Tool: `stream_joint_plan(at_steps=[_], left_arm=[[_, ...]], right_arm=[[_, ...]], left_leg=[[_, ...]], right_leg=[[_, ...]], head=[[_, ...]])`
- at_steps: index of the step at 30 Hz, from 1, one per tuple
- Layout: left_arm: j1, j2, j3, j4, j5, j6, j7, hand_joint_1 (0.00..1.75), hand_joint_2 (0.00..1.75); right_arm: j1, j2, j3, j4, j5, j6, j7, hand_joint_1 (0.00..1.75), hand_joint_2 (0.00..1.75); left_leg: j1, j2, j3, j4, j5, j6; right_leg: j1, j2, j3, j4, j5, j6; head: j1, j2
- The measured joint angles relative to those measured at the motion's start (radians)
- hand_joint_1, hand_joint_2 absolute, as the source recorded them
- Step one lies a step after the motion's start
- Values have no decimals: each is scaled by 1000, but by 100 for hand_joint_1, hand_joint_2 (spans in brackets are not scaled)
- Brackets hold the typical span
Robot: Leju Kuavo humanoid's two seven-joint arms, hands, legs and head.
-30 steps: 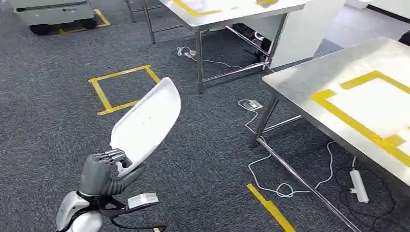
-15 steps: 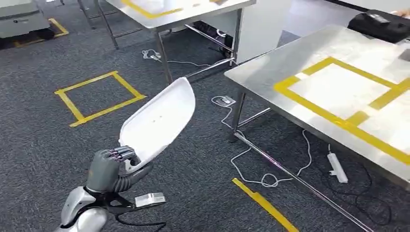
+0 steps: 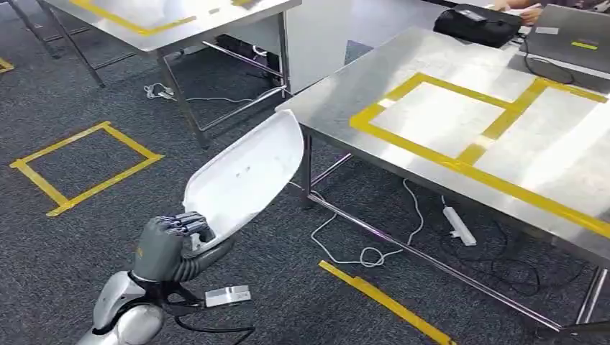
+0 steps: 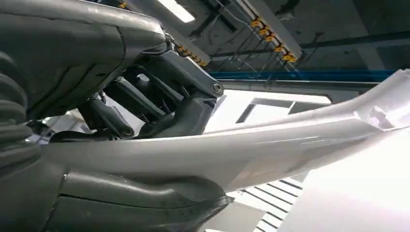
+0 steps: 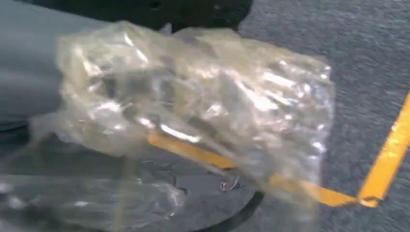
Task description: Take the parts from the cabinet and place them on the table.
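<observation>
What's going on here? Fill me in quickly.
The robot's left hand grips a white curved plastic panel by its lower end, holding it tilted up above the carpet. The steel table with yellow tape outlines stands ahead to its right; the panel isn't on it yet. In the right wrist view, a crinkled clear plastic bag sits close before the camera.

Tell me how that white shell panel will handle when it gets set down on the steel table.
The white panel looks stiff: gripped by the left hand at one end only, it stands out without sagging. It is probably light for its size, being thin. Its curved, glossy surface may rock or slide on the smooth steel table.
</observation>
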Motion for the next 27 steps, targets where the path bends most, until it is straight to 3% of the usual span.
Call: stream_joint_plan(at_steps=[1,2,4,5,6,7,9,10,11,12,15,16,17,18,20,21,22,23,24,25,26,27], left_arm=[[-6,0,-4,0,1,-5,0,175,175],[-8,-3,-11,0,4,-8,-1,175,175],[-8,-1,-23,0,9,-20,-2,175,175],[-9,-1,-29,1,11,-24,-2,175,175],[-11,-1,-34,2,13,-28,-2,175,175],[-13,-1,-40,2,15,-29,-2,175,175],[-18,-1,-48,2,16,-29,-2,175,175],[-20,-1,-51,2,16,-29,-2,175,175],[-21,-1,-52,2,16,-29,-2,175,175],[-23,0,-53,2,18,-30,-2,175,175],[-33,-1,-60,2,20,-37,-1,175,175],[-40,0,-62,3,21,-42,6,175,175],[-46,0,-63,5,21,-46,13,175,175],[-49,0,-64,8,22,-49,20,175,175],[-50,2,-64,18,22,-50,25,175,175],[-50,3,-65,22,22,-50,26,175,175],[-51,3,-65,25,22,-50,26,175,175],[-52,3,-66,27,22,-50,27,175,175],[-55,4,-66,27,22,-51,30,175,175],[-58,4,-67,27,21,-53,39,175,175],[-63,4,-67,29,21,-57,50,175,175],[-68,3,-68,30,19,-60,63,175,175]], right_arm=[[1,-1,2,-1,-1,0,0,0,0],[-2,0,3,-1,-1,3,0,0,0],[-11,0,9,-2,-2,3,0,0,0],[-12,0,12,-2,-2,3,1,0,0],[-10,0,14,-2,-2,4,2,0,0],[-8,0,17,-2,-2,5,3,0,0],[-7,-1,19,-2,-2,5,5,0,0],[-8,-1,20,-2,-2,5,5,0,0],[-12,-1,20,-2,-2,6,5,0,0],[-14,-1,21,-2,-2,6,5,0,0],[-11,-1,23,-2,-2,7,7,0,0],[-10,-1,27,-2,-2,8,9,0,0],[-12,-1,29,-2,-2,9,10,0,0],[-15,-1,31,-2,-2,9,10,0,0],[-19,-1,35,-2,-2,9,10,0,0],[-17,-1,36,-2,-2,9,10,0,0],[-15,-1,36,-2,-2,10,11,0,0],[-13,-1,37,-2,-2,10,11,0,0],[-13,-1,37,-2,-2,10,11,0,0],[-14,-1,37,-3,-2,11,11,0,0],[-16,0,39,-3,-2,11,11,0,0],[-18,0,42,-3,-2,12,11,0,0]], left_leg=[[-1,11,3,-2,1,4],[-2,22,2,-2,1,9],[-7,53,1,-2,-1,13],[-8,66,1,-2,-2,14],[-8,80,2,-2,-3,13],[-8,91,2,-2,-3,13],[-8,111,6,-2,-6,8],[-9,119,10,-1,-9,4],[-19,128,11,2,-14,-4],[-19,136,10,2,-14,-9],[-18,166,19,0,-17,-24],[-13,136,20,11,-30,-32],[-12,91,3,49,-57,-35],[-10,65,-31,122,-98,-37],[-10,49,-109,283,-162,-40],[-10,48,-128,313,-161,-40],[-10,48,-124,296,-135,-37],[-10,46,-103,245,-92,-34],[-10,37,-64,156,-37,-28],[-9,10,-28,74,5,-22],[-7,-49,-10,29,7,-13],[-3,-44,-4,3,-1,-15]], right_leg=[[5,-56,-7,18,-14,2],[6,-99,-32,72,-47,5],[2,-130,-111,232,-120,12],[1,-134,-141,293,-139,15],[0,-135,-148,310,-133,18],[0,-138,-130,276,-106,19],[0,-162,-39,112,-28,15],[2,-201,12,30,-2,12],[16,-228,26,-2,-20,5],[12,-210,28,-1,-13,-5],[13,-179,22,-3,-10,-22],[7,-169,30,-9,-5,-28],[4,-160,30,-9,-3,-33],[3,-148,29,-9,-2,-36],[4,-119,27,-8,-2,-39],[5,-104,28,-8,-2,-39],[6,-92,29,-8,-2,-39],[6,-78,30,-7,-1,-39],[6,-62,32,-7,-1,-38],[6,-51,33,-6,-1,-37],[6,-41,28,-3,-1,-32],[6,-29,17,3,-1,-26]], head=[[2,0],[16,0],[16,0],[17,0],[17,0],[17,0],[17,0],[17,0],[19,0],[13,0],[16,0],[14,0],[10,0],[6,0],[5,0],[5,0],[6,0],[5,0],[5,0],[5,0],[7,0],[6,0]])
